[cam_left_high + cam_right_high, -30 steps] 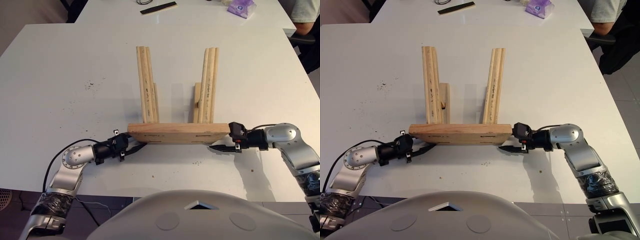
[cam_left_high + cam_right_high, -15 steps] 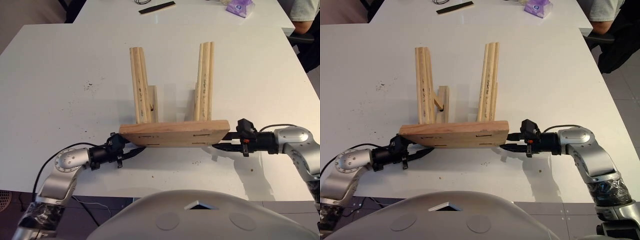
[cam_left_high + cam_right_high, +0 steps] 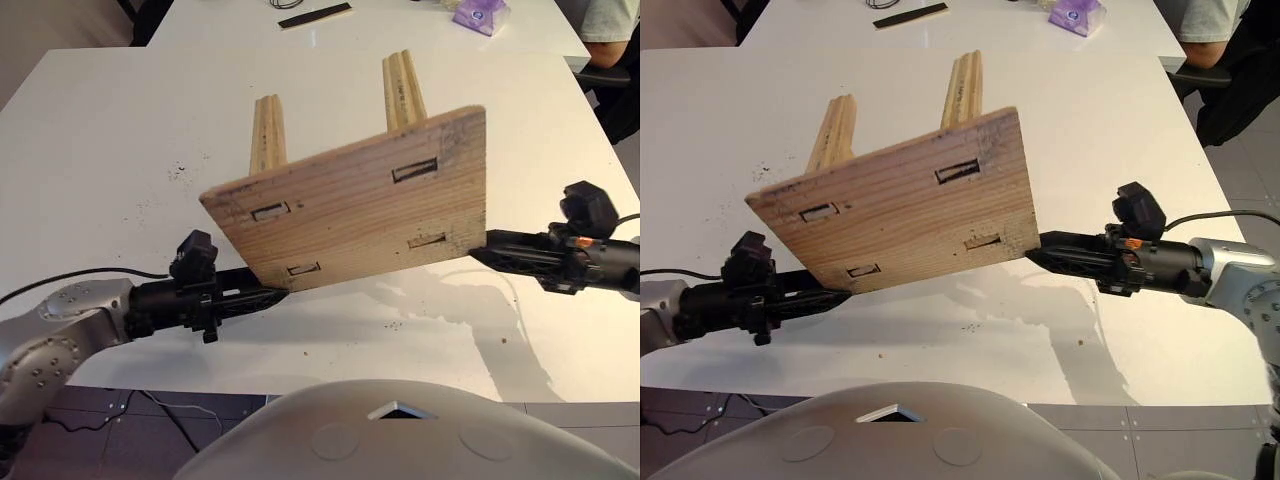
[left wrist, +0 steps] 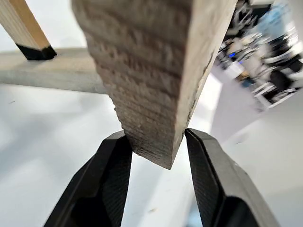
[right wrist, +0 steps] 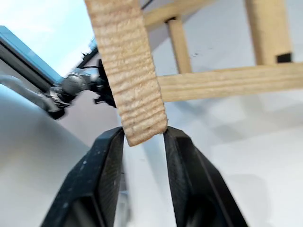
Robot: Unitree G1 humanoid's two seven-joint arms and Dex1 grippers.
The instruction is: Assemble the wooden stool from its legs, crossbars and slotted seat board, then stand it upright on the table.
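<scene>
With left gripper (image 3: 278, 294) and right gripper (image 3: 479, 250) clamping the seat board (image 3: 350, 205) at 8 and 4 o'clock, you're uprighting: swing legs (image 3: 268, 125) onto the surface (image 3: 110, 110).

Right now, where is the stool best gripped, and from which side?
Probably the short ends of the seat board, one arm from each side. It is thin and flat enough to fit between fingers, as the left end effector and right end effector show; the legs project away behind.
</scene>
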